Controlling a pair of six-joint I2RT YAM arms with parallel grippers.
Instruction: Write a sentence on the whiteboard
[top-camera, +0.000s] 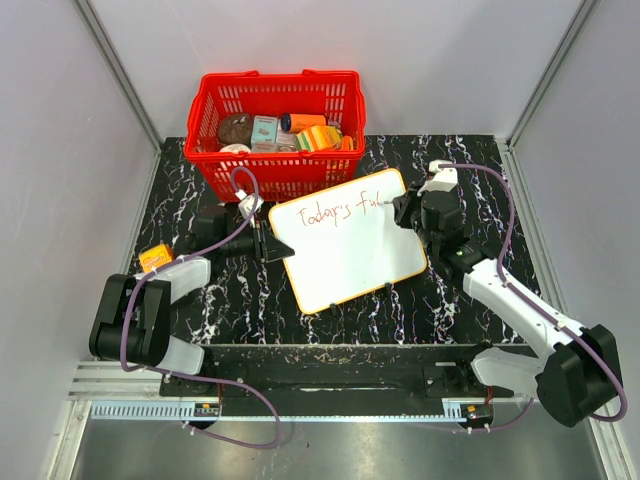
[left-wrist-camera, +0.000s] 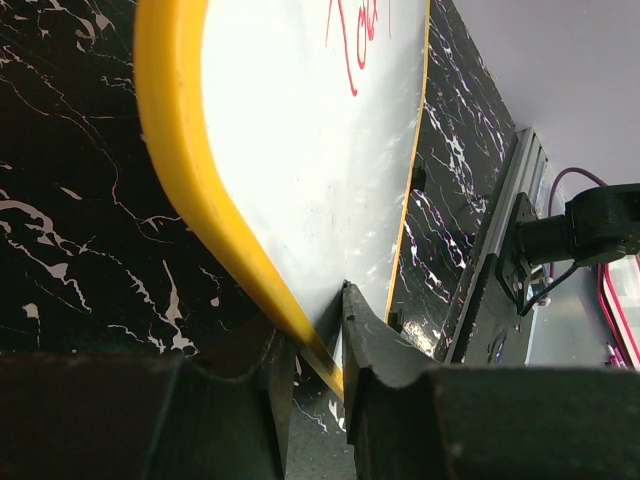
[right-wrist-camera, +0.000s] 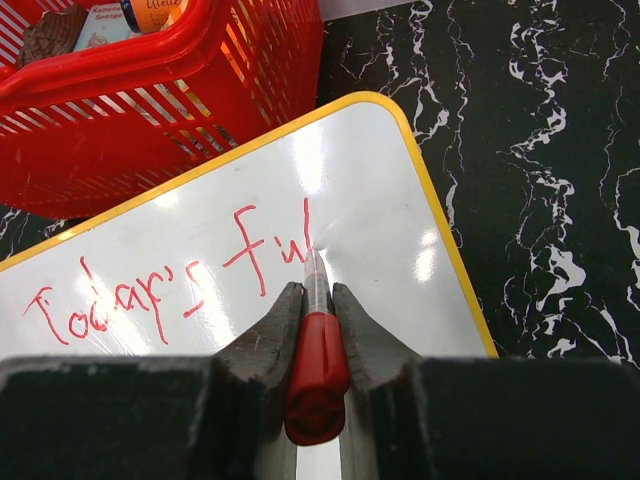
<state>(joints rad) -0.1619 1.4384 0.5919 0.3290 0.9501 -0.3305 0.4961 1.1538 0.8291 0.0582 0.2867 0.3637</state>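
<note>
The whiteboard lies tilted on the black marble table, white with an orange-yellow rim. Red lettering on it reads "Today's ful" in one line; it also shows in the right wrist view. My right gripper is shut on a red marker, whose tip touches the board at the end of the last letter. My left gripper is shut on the whiteboard's yellow rim at its left edge, holding it. In the top view the left gripper is at the board's left side and the right gripper at its upper right.
A red basket with several small items stands just behind the whiteboard, close to its top edge. A small orange object lies at the table's left edge. Grey walls enclose the table on three sides.
</note>
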